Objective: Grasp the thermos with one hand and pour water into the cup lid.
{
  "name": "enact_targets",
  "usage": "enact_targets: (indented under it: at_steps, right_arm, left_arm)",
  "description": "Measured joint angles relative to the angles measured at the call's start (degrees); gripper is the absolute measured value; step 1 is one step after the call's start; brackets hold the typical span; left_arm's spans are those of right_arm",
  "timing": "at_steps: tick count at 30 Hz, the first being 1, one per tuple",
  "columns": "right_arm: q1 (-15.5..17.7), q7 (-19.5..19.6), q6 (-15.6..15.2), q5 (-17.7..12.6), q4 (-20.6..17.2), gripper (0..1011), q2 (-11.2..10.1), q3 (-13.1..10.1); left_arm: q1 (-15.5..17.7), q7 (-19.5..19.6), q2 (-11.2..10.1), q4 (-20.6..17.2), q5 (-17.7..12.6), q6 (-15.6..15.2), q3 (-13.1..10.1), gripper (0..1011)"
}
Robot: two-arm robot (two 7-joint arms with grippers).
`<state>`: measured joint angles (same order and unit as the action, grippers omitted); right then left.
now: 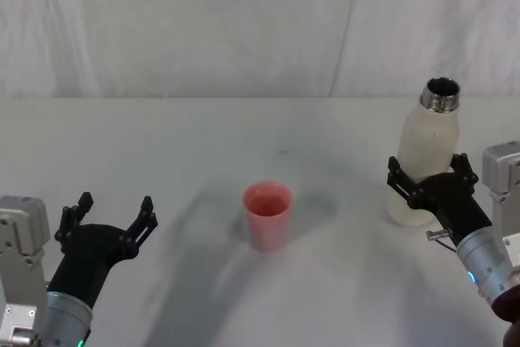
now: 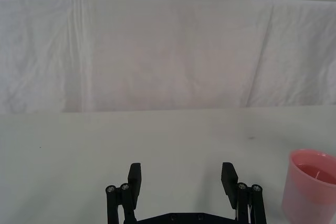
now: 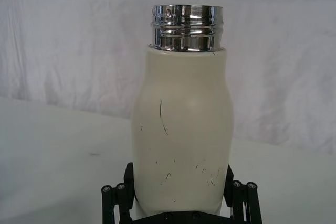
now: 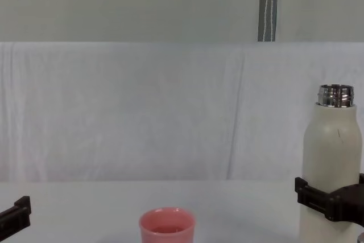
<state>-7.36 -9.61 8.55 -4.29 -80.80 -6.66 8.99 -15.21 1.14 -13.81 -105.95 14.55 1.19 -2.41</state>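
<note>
On your left, the left claw point(image 1: 111, 219) hovers low over the near left part of the counter point(image 1: 162, 144), its fingers spread wide and holding nothing; from its wrist camera you see the two black fingers point(image 2: 134, 179) parted with bare counter between them, and the cup lid point(image 2: 310, 186) off to one side, well apart from them. Moving to the middle, the cup lid point(image 1: 267, 214) stands upright on the counter, open end up, pink and straight-walled; you may see some liquid in its bottom, though the views leave that unsure. In the chest view it point(image 4: 167, 227) sits low at the centre, with the white cloth backdrop point(image 4: 142, 112) hanging behind the counter. Further right, the thermos point(image 1: 426, 153) stands upright at the right side, well apart from the cup lid, its chrome neck uncapped and open at the top. The right claw point(image 1: 431, 176) sits around the lower body of the thermos, one finger on each side. From the right wrist camera the fingers point(image 3: 128, 178) flank the cream body of the thermos point(image 3: 182, 129) closely, seemingly pressed against it, so the claw looks to be grasping the bottle, whose base rests on the counter.
</note>
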Motion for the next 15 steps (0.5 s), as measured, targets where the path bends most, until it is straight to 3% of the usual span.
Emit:
enact_targets:
  at_steps: [15]
  right_arm:
    - [-0.1,-0.1,0.1,0.0,0.6,962,-0.1,-0.1]
  left_arm:
    - [0.0,0.0,0.0,0.0,0.0,0.0,0.0,1001]
